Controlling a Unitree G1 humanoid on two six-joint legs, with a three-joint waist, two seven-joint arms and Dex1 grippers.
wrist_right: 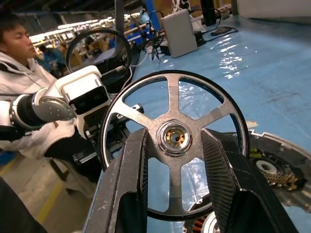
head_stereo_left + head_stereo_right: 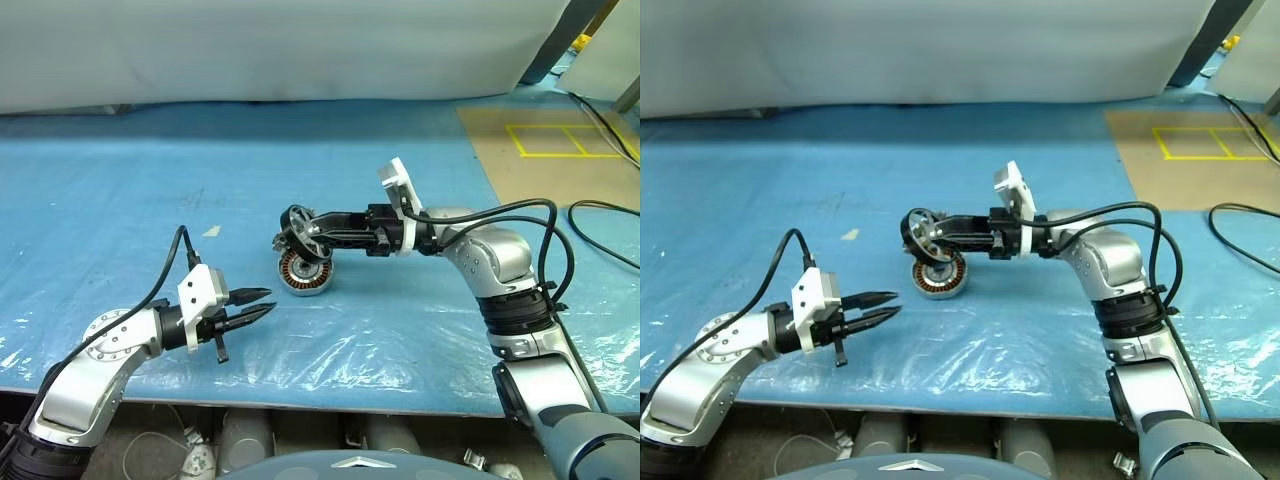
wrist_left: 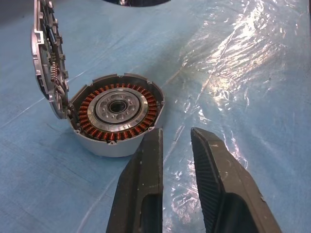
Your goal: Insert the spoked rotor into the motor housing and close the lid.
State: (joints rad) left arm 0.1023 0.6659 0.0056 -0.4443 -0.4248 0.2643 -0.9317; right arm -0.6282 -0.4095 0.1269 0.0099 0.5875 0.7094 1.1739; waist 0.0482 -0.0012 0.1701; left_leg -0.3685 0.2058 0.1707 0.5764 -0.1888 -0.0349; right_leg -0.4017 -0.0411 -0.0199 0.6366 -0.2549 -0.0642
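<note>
The motor housing [image 3: 116, 110] lies on the blue table with its copper windings and silver centre facing up. The lid [image 3: 47, 63] stands on edge against the housing's side. My right gripper [image 2: 303, 234] is shut on the spoked rotor [image 1: 174, 137], with its fingers either side of the hub. It holds the rotor [image 2: 296, 226] on edge just above the housing [image 2: 303, 272]. My left gripper [image 2: 268, 301] hovers a hand's width to the left of the housing and points at it. Its fingers [image 3: 146, 174] stand a little apart with nothing between them.
The table is covered in blue plastic sheet [image 2: 420, 340] and its front edge runs close to my arms. A brown floor patch with yellow tape [image 2: 560, 140] and black cables [image 2: 600, 215] lie at the right. A person in a white jacket [image 1: 29, 82] is off to the side of the table.
</note>
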